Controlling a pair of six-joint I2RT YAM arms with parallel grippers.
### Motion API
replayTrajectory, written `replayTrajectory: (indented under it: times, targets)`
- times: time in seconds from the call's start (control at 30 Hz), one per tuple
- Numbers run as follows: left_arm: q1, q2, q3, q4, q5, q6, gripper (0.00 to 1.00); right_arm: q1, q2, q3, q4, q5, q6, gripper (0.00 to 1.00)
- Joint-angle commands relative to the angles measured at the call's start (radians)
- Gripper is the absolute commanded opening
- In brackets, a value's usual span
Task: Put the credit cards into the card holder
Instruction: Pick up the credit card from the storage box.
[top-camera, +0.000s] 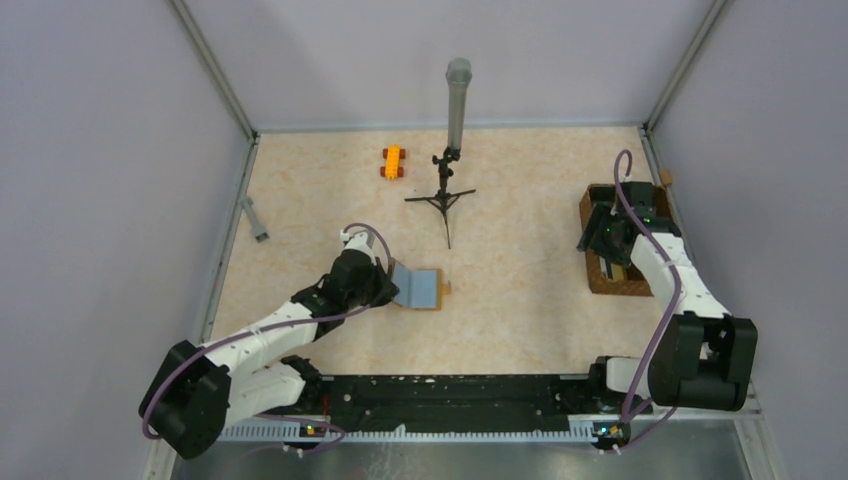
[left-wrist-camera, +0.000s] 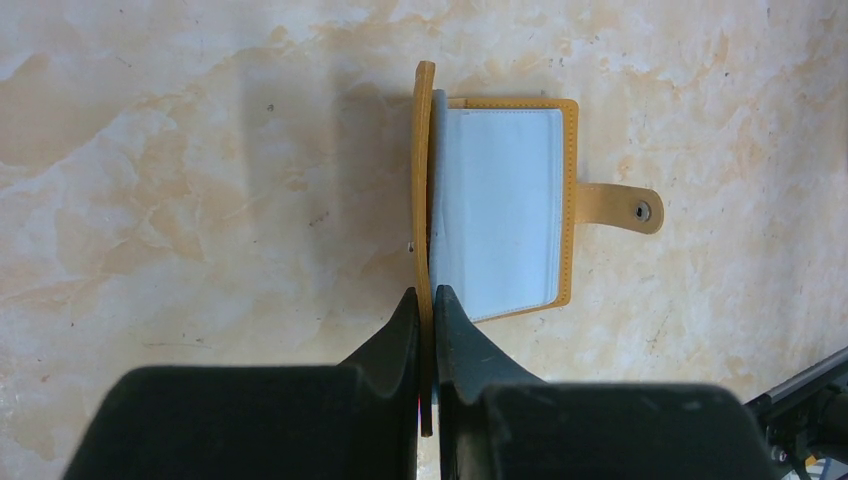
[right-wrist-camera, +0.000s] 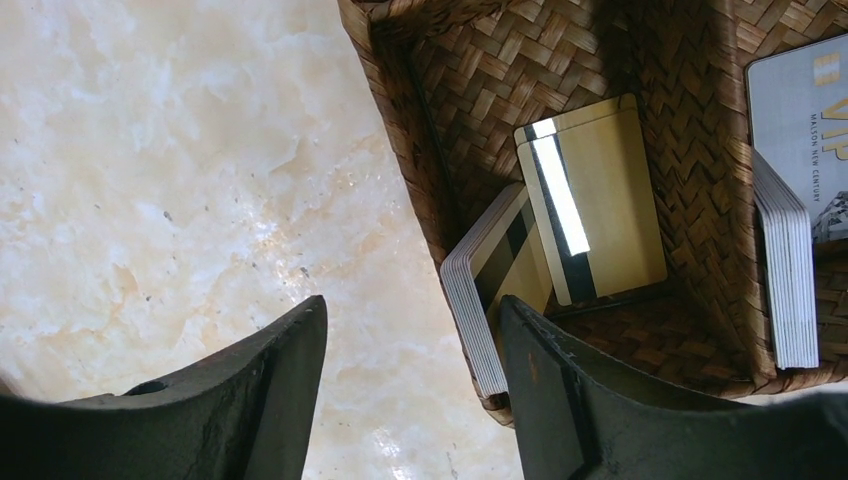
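The marbled beige bench (top-camera: 520, 200) carries both arms. The left arm (top-camera: 270, 325) reaches low and forward to mid-bench. The left jaws are pressed together on the upright leather cover of the card holder (left-wrist-camera: 497, 210). The holder lies open there, and its flat half shows a pale clear sleeve and a snap tab. The right arm (top-camera: 665, 275) bends down over the woven wicker basket (right-wrist-camera: 450, 90) at the right edge. The right jaws stand spread and grip nothing, one over the bench and one over the basket. Inside, cards (right-wrist-camera: 600, 210) lean in stacks: glossy gold ones with dark stripes, and a silvery one cut off by the frame.
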Motion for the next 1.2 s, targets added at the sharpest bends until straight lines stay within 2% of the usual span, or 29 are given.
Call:
replayTrajectory:
  times: [0.0, 0.67, 1.17]
  targets:
    - [0.004, 0.011, 0.007, 0.046, 0.010, -0.009, 0.04, -0.006, -0.039, 0.021, -0.012, -0.006, -0.004, 0.61]
    - [0.005, 0.024, 0.010, 0.045, 0.043, -0.008, 0.04, -0.006, -0.039, 0.032, -0.034, 0.023, -0.001, 0.38]
    - [0.007, 0.040, 0.018, 0.045, 0.051, -0.006, 0.04, -0.006, -0.053, 0.050, -0.051, 0.037, -0.005, 0.29]
